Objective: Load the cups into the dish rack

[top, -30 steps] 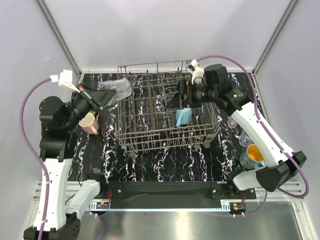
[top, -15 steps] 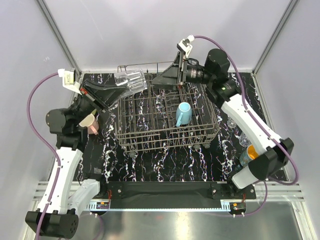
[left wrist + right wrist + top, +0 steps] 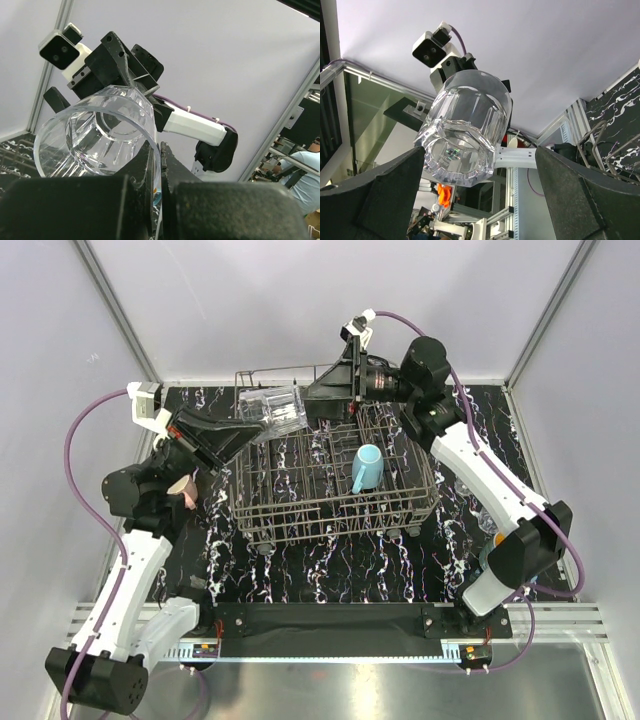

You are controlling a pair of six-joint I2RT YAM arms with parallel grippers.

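Note:
My left gripper [image 3: 247, 426] is shut on the rim of a clear faceted glass [image 3: 273, 412], one finger inside and one outside, as the left wrist view shows [image 3: 159, 150]. The glass [image 3: 95, 135] hangs tilted in the air over the far left corner of the dark wire dish rack [image 3: 300, 512]. My right gripper [image 3: 318, 400] stands open just right of the glass, its base [image 3: 462, 150] facing the spread fingers without touching. A light blue mug [image 3: 366, 468] lies among the rack's tines. A pink mug [image 3: 186, 490] sits on the table under my left arm.
Two small clear glasses [image 3: 467, 485] [image 3: 487, 519] stand on the black marbled table [image 3: 330, 560] right of the rack. A teal mug with orange inside [image 3: 490, 550] is mostly hidden behind my right arm's elbow. White walls enclose the table.
My left gripper has carried the glass up and to the right, over the rack's far edge. The right arm has risen out of the rack and turned its open fingers toward the glass.

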